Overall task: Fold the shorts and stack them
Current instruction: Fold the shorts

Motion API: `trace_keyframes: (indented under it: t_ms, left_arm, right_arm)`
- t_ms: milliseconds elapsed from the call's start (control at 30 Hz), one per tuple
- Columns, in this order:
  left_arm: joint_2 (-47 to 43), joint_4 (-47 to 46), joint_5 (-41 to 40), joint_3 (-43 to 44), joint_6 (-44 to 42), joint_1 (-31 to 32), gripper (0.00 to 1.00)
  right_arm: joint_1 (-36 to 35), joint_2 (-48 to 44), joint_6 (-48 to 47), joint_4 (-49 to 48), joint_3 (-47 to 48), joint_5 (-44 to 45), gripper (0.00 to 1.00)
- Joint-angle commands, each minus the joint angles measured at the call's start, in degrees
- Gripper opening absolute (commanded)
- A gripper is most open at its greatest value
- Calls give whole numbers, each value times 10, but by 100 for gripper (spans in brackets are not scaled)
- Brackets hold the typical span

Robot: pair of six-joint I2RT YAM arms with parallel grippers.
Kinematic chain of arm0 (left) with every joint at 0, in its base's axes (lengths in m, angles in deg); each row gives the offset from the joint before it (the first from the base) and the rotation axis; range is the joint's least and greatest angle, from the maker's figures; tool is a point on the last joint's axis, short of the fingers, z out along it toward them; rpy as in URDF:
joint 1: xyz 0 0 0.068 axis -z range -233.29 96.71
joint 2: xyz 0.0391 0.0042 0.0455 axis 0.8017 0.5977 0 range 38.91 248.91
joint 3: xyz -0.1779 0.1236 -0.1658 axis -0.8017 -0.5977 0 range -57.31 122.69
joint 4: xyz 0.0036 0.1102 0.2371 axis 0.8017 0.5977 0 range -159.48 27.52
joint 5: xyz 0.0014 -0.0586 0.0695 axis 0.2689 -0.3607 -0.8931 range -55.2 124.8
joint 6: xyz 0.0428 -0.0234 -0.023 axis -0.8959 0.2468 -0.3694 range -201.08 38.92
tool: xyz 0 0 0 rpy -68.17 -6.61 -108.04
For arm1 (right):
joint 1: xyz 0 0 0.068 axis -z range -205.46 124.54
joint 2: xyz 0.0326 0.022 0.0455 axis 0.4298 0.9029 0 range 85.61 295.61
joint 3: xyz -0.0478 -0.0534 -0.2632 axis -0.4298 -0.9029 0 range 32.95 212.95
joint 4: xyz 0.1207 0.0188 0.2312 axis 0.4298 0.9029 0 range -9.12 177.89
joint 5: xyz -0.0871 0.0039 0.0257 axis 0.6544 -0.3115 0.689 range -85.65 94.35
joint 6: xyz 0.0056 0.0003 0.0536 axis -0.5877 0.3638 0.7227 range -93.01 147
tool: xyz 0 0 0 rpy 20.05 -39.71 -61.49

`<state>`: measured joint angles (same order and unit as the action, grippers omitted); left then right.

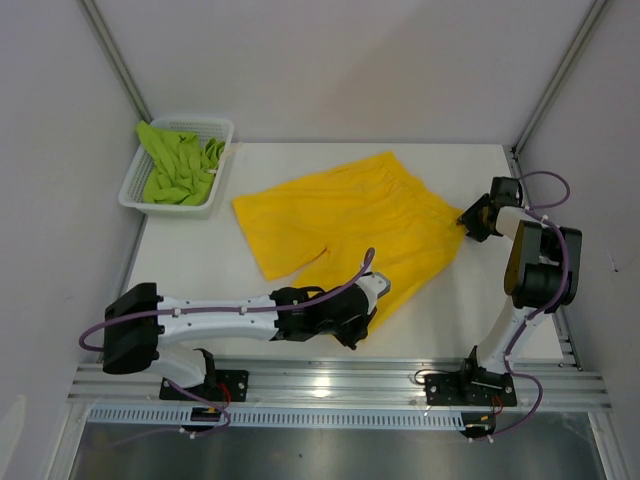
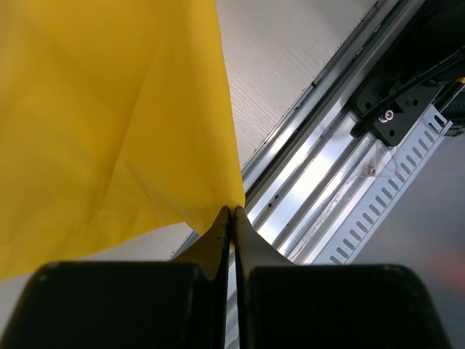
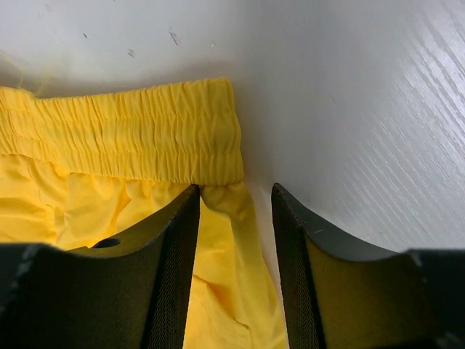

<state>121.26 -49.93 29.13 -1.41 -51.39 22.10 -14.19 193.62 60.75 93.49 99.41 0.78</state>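
The bright yellow shorts (image 1: 350, 225) lie spread flat on the white table, waistband to the right. My left gripper (image 1: 362, 328) is at their near leg, and in the left wrist view it (image 2: 234, 211) is shut on the corner of the yellow hem (image 2: 109, 123). My right gripper (image 1: 468, 222) is at the waistband's right end. In the right wrist view it (image 3: 236, 190) stands open over the yellow cloth just below the gathered waistband (image 3: 145, 134), and the fabric lies loose between the jaws. The lime green shorts (image 1: 180, 165) are bunched in the basket.
The white mesh basket (image 1: 222, 130) stands at the table's far left corner. A metal rail (image 1: 340, 380) runs along the near edge, just beyond the left gripper, and shows as ribbed aluminium (image 2: 341, 182) in the left wrist view. Walls close in on both sides.
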Motion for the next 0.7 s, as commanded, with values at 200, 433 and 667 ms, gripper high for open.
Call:
trace_keyframes:
  t_ms: [200, 433, 667]
  left_arm:
    - [-37, 0, 14, -12, 13, -1, 0]
    - [-48, -9, 29, -20, 19, -1, 0]
    - [-39, -25, 46, -13, 35, 28, 0]
  right_arm:
    - [-5, 36, -11, -32, 20, 4, 34]
    - [-13, 24, -15, -8, 35, 15, 0]
    - [-9, -52, -34, 141, 65, 139, 0]
